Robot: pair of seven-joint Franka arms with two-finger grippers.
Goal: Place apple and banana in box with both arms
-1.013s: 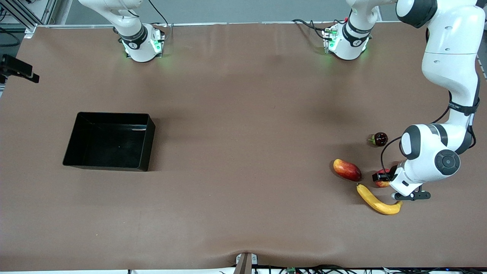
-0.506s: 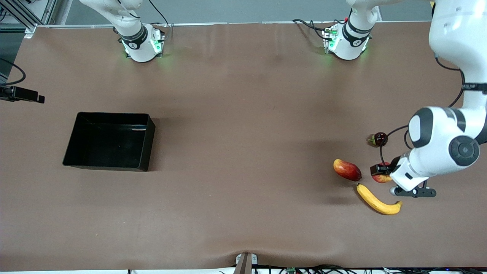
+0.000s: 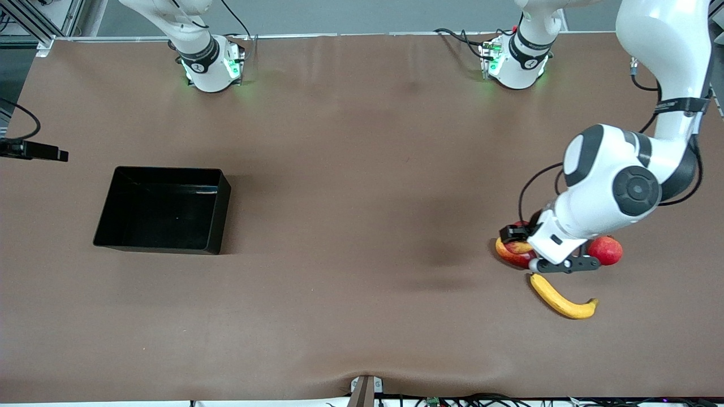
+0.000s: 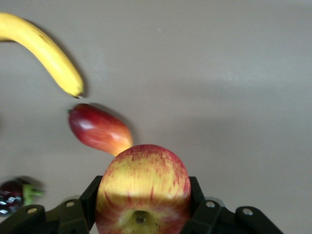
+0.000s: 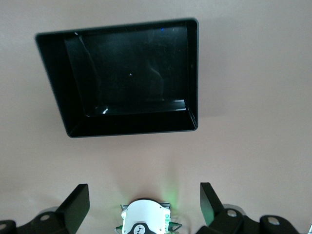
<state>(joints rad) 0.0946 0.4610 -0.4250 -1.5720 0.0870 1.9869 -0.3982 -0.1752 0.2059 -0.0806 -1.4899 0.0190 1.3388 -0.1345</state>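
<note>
Left tool (image 4: 141, 207) has lifted apple (image 4: 142, 187) above brown table (image 3: 350, 226).

Left pincer (image 4: 141, 214) clamped, right pincer (image 5: 141, 204) agape

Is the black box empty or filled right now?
Empty: the box shows only its bare black floor; the apple sits in the left gripper.
</note>
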